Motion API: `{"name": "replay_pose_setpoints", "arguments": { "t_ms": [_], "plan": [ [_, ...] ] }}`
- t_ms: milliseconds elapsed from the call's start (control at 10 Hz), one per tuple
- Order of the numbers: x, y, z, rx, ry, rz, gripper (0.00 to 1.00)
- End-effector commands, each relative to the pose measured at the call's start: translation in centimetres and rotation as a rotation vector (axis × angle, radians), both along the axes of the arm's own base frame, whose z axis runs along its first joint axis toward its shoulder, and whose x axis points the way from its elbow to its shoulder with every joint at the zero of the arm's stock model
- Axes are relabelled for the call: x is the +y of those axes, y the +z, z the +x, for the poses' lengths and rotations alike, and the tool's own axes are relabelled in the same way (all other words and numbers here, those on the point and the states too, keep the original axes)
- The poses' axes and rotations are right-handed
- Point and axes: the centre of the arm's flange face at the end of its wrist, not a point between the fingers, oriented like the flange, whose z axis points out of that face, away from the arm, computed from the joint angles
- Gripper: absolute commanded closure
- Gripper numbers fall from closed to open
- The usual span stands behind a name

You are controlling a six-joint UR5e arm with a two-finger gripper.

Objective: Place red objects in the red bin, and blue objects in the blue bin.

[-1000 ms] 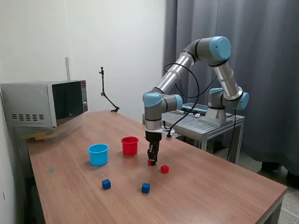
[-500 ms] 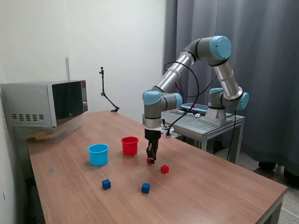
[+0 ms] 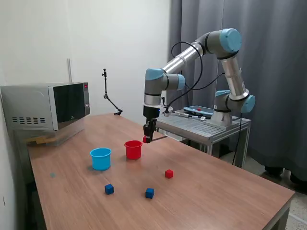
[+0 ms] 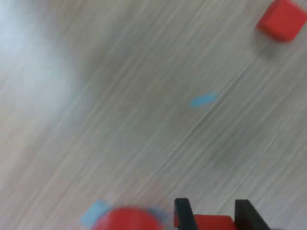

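Above the counter: your end effector (image 3: 147, 138) hangs in the air just to the exterior view's right of the red bin (image 3: 133, 149), higher than its rim.
End effector state: clenched on one red cube (image 4: 209, 223); in the wrist view you see the cube pinched between the two black fingers (image 4: 183, 213).
Held cube in the exterior view: only a speck of red shows at the fingertips.
Other red cube (image 3: 169, 174): lies on the counter (image 3: 216, 196), apart from both bins, to the exterior view's right of them; the wrist view shows it too (image 4: 282, 19).
Blue cubes: one (image 3: 109, 189) lies nearer the camera than the blue bin (image 3: 100, 158); the other (image 3: 149, 193) lies further to the exterior view's right, near the loose red cube.
Bins: both stand upright, side by side but not touching, blue to the exterior view's left of red.
Wrist view: blurred; you can make out the red bin's rim (image 4: 127, 219) beside the fingers.
Background: a microwave (image 3: 45, 106) sits at the counter's far end on the exterior view's left.
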Motion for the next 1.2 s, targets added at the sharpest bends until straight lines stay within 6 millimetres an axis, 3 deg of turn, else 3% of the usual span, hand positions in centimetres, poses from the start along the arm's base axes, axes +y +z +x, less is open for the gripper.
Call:
{"name": "replay_pose_setpoints", "arguments": {
  "t_ms": [0, 200, 500, 800, 1100],
  "plan": [
    [4.4, 0.8, 2.1, -0.033, -0.038, 0.009, 1.0],
    [6.3, -0.3, 3.0, -0.06, -0.069, 0.001, 1.0],
    [9.1, 0.0, 2.5, -0.058, -0.026, 0.001, 1.0],
    [9.8, 1.1, 1.4, -0.032, 0.02, 0.008, 1.0],
    [10.1, -0.3, 0.9, -0.05, 0.046, 0.0, 1.0]
  ]
}}
